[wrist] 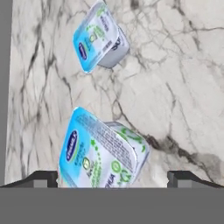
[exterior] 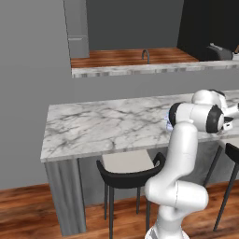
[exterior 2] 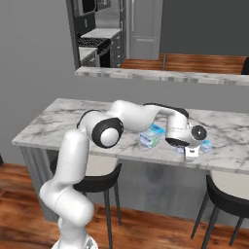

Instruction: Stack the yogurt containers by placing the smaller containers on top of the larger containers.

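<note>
Jaws were spread wide, gripper (wrist: pixel 113 177) empty, with one yogurt container (wrist: pixel 101 154) framed at lower centre for straddling. A second container (wrist: pixel 99 37) was seen at upper left, well apart on the marble counter (wrist: pixel 183 87).

Glossy veined marble counter (wrist: pixel 183 87), smooth plastic yogurt containers (wrist: pixel 103 153)

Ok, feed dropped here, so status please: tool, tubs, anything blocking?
Tool open, low over counter. Near yogurt tub between fingertips, not gripped. Second tub beyond, apart, unstacked. Nothing blocking.
</note>
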Tool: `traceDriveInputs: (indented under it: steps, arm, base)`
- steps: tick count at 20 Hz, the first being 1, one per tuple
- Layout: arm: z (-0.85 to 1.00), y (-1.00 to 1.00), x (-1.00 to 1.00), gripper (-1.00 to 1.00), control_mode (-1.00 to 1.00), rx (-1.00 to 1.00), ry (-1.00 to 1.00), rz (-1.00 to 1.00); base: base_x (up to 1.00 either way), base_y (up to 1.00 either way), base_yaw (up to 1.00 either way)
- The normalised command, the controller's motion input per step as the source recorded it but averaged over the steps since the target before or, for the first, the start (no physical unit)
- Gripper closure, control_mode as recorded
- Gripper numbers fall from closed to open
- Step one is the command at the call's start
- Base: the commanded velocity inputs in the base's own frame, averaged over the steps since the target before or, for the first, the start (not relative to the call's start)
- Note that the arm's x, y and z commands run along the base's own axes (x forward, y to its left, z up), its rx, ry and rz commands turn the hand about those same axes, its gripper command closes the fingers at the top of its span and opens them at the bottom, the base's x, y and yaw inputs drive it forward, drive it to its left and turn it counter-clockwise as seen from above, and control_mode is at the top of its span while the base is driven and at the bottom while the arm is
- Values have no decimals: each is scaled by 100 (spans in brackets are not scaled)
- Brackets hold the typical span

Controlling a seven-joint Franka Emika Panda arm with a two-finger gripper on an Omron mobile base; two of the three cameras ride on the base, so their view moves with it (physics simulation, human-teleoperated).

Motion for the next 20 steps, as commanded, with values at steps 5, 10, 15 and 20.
traceDriveInputs:
  steps: [5, 10, 15, 20]
  arm:
    - [-17, 0, 15, -100, -100, 0, 1, 0]
    - [-18, 0, 14, -100, -100, 0, 1, 0]
    - [-18, 0, 15, 100, -100, 0, 0, 0]
    - [-10, 0, 15, 100, -100, 0, 0, 0]
  base:
    - [0, 0, 0]
    - [0, 0, 0]
    - [0, 0, 0]
    - [0, 0, 0]
